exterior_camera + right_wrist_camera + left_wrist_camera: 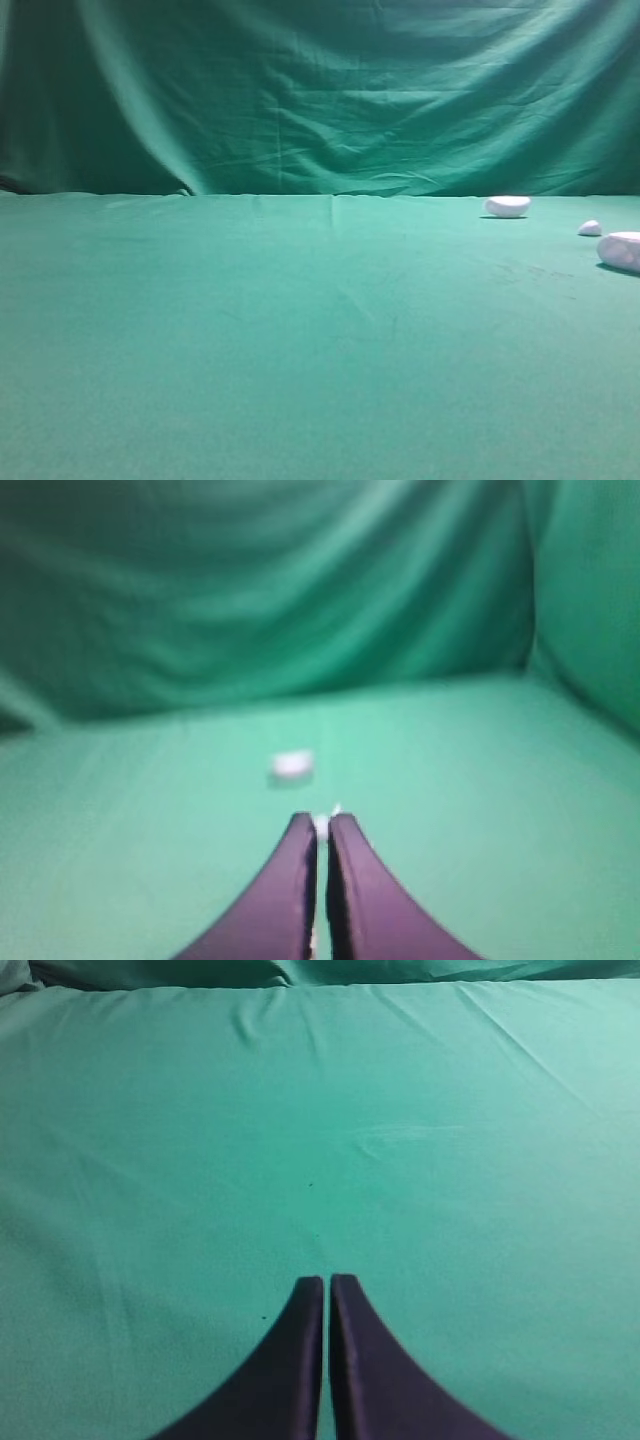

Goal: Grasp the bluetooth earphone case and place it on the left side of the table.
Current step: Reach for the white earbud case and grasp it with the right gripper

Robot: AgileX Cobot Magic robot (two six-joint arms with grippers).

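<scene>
- The table (300,340) has a plain green cloth on it, and a green curtain (320,90) hangs behind it.
- Three white things lie far over on the right side. The biggest, round and smooth like a pebble, is the bluetooth earphone case (622,250). It sits right at the right edge of the high view, partly cut off.
- A tiny white bit (590,228) lies just behind it, close but not touching. A flatter white piece (508,206) lies farther back, near the curtain.
- The left pincer (327,1282) is clenched, its two dark fingers pressed together over bare cloth. It holds nothing.
- The right pincer (322,822) is clenched too, with nothing held. A blurry white thing (292,766) lies on the cloth ahead of it, and a small white speck shows just past its tips. I cannot tell which white thing is which in that blurry view.
- The case has not been picked up yet, so I think the job is just starting.
- What could go wrong: the three white things look alike, so the pincer could grab the wrong one.
- The pincer must open first. If it goes down clenched, it will just push the case away.
- The case looks smooth and round, so it could slip out of a squeeze that is off to one side.
- The tiny bit is so close that it could get knocked.
</scene>
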